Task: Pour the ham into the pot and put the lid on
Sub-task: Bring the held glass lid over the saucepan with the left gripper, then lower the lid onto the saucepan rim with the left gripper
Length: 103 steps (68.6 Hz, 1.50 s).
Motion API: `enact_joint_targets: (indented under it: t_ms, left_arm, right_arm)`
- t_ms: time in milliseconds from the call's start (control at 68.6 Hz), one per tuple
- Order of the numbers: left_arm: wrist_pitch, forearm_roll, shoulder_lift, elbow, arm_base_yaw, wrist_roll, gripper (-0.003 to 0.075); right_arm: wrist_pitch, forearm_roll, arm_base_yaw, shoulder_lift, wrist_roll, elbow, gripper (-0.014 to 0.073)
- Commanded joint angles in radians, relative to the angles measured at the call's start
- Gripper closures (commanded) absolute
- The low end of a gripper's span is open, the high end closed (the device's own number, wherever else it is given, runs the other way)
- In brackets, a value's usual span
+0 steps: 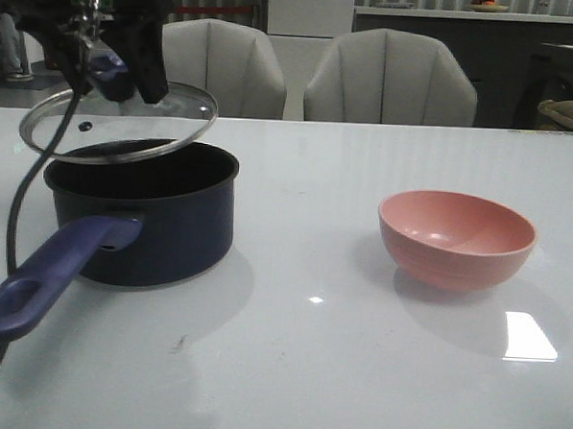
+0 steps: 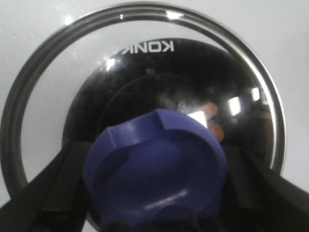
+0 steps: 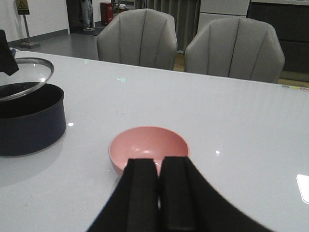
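Note:
The dark navy pot (image 1: 142, 217) stands at the table's left, its purple-blue handle (image 1: 43, 279) pointing toward the near edge. My left gripper (image 1: 107, 71) is shut on the blue knob (image 2: 154, 169) of the glass lid (image 1: 118, 119), which hangs tilted just above the pot's rim. Through the glass, orange-pink ham bits (image 2: 213, 121) lie on the pot's black bottom. The pink bowl (image 1: 455, 238) sits at the right and looks empty. In the right wrist view my right gripper (image 3: 158, 166) hovers shut, with nothing in it, just short of the bowl (image 3: 148, 145); pot (image 3: 29, 121) and lid (image 3: 24, 77) show too.
Two grey chairs (image 1: 390, 81) stand behind the table's far edge. A black cable (image 1: 18, 210) hangs down from the left arm past the pot's handle. The white tabletop (image 1: 308, 350) stretches between pot and bowl.

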Motion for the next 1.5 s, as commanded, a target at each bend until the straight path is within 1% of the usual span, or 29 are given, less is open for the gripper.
enact_joint_targets:
  t_ms: [0,919,977,1050,1065,1138,1196,1356,1488]
  left_arm:
    - [-0.032,-0.053,-0.030,-0.039,-0.008,-0.004,0.0451]
    - [-0.031,-0.065,0.031,-0.039,-0.008,-0.004,0.0449]
    - [-0.032,-0.065,0.036,-0.039,-0.008,-0.004,0.0437]
    - [-0.032,-0.065,0.043,-0.039,-0.008,-0.004,0.0389]
    - [-0.032,-0.065,0.043,-0.039,-0.008,-0.004,0.0389]
    - [-0.032,-0.065,0.047,-0.039,-0.008,-0.004,0.0330]
    - [-0.032,-0.065,0.047,-0.039,-0.008,-0.004,0.0309]
    - [-0.025,-0.067,0.047,-0.039,-0.008,-0.004,0.0302]
    - [0.009,-0.074,0.047,-0.039,-0.008,-0.004,0.0302]
  right_arm:
    - [-0.084,0.005,0.001,0.012,-0.012,-0.028,0.0439]
    - [-0.084,0.005,0.001,0.012,-0.012,-0.028,0.0439]
    - [-0.084,0.005,0.001,0.012,-0.012,-0.028,0.0439]
    - [-0.084,0.005,0.001,0.012,-0.012,-0.028,0.0439]
    - [-0.084,0.005,0.001,0.012,-0.012,-0.028,0.0439]
    - [-0.084,0.005,0.001,0.012,-0.012,-0.028,0.0439]
    - [-0.084,0.005,0.001,0.012,-0.012,-0.028,0.0439]
    - [-0.084,0.005,0.001,0.012,-0.012,-0.028,0.0439]
    - [-0.084,0.005,0.001,0.012,-0.012,-0.028,0.0439]
